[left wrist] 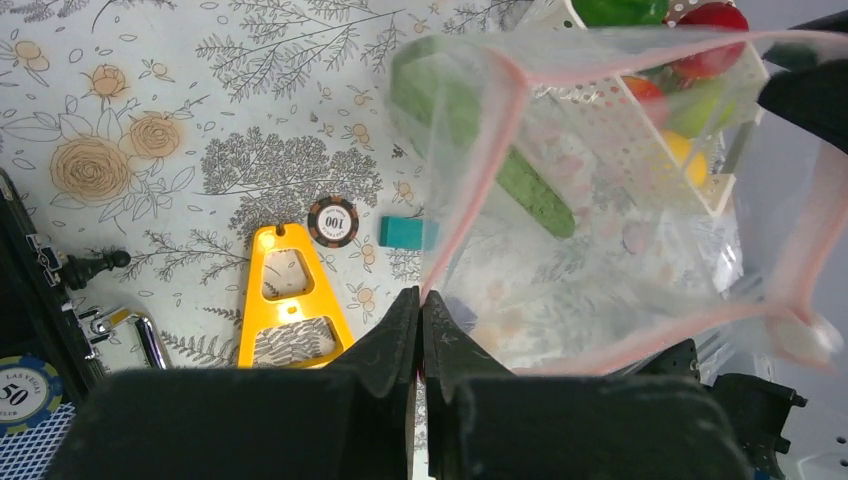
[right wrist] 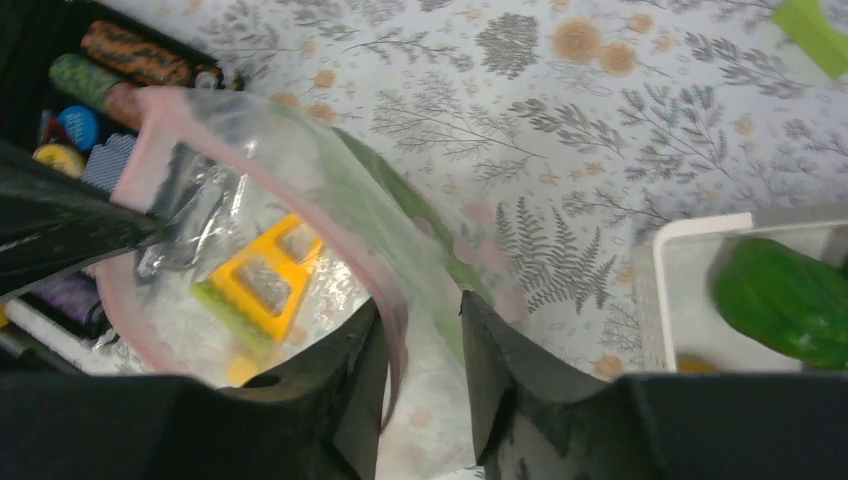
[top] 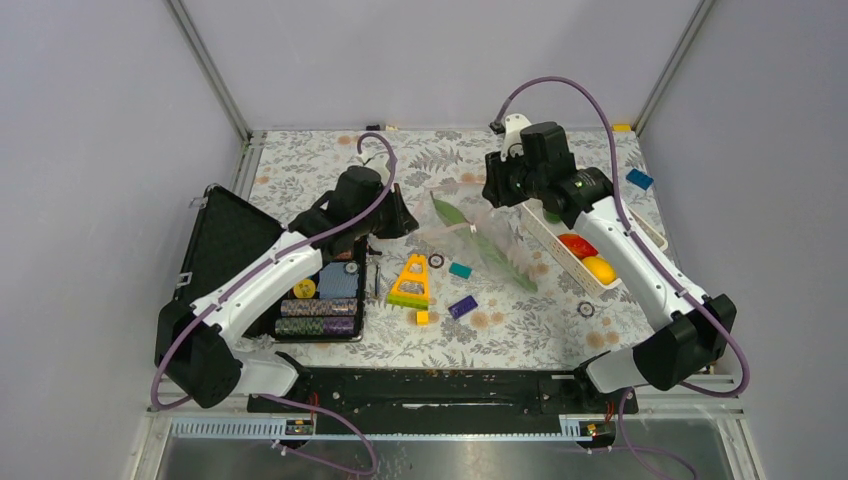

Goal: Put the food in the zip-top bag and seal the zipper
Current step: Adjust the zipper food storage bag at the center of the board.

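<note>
Item: zip-top bag (top: 470, 232), clear film, hanging between my two grippers with its mouth spread open

Zipper (left wrist: 478, 190): pinkish-red strip round the bag's mouth, unsealed, the two sides well apart

Left gripper (left wrist: 420, 320): on the bag's left, fingers pressed together and clamped on the zipper strip

Right gripper (right wrist: 420, 335): on the bag's right. The fingers stand apart with the rim running through the gap, close against one finger. I see no pinch there

Cucumber (left wrist: 535, 195): seen through the film. Its long axis slants across the bag, from the far left corner to the near right one. Whether it is inside the bag or under it, I cannot tell

Remaining food: red fruit (top: 577, 243), yellow-orange fruit (top: 600, 268) and a green piece (right wrist: 785, 300), all in the white basket (right wrist: 700, 227) just beside the bag on its right

Governing relation, my judgement: the food to fetch lies right of the bag, so the right arm is much the nearer. The left grip would then have to keep the mouth up alone while the right goes picking

Not for bagging, left of the bag: yellow triangular toy (left wrist: 290, 300), poker chip (left wrist: 333, 221), teal brick (left wrist: 408, 232)
</note>
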Action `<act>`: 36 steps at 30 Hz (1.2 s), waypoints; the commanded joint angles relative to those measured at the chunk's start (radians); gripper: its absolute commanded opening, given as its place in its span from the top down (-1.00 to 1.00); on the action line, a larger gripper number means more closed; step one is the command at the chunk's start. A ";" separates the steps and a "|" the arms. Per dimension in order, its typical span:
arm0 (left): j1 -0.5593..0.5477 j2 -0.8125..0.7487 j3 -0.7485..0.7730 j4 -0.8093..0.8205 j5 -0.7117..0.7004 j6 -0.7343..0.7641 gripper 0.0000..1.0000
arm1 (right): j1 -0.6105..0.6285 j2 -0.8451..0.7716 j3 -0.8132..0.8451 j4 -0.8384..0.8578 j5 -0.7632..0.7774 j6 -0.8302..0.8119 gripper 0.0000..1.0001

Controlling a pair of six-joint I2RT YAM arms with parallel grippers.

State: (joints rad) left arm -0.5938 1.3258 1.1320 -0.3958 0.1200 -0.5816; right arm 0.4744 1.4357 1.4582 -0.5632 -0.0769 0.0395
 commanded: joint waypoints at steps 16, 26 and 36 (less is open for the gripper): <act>-0.006 -0.132 -0.017 0.026 -0.026 -0.018 1.00 | -0.129 -0.037 0.099 -0.062 0.167 0.119 -0.99; -0.012 -0.171 0.037 -0.029 -0.064 0.005 1.00 | -0.351 0.252 0.206 -0.187 0.356 0.206 -0.99; -0.012 0.114 0.747 -0.409 -0.258 0.274 1.00 | -0.399 0.212 0.168 -0.180 0.328 0.240 -0.99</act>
State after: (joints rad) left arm -0.6060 1.3720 1.6234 -0.7086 -0.0204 -0.4648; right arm 0.0849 1.7527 1.6321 -0.7525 0.2272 0.2535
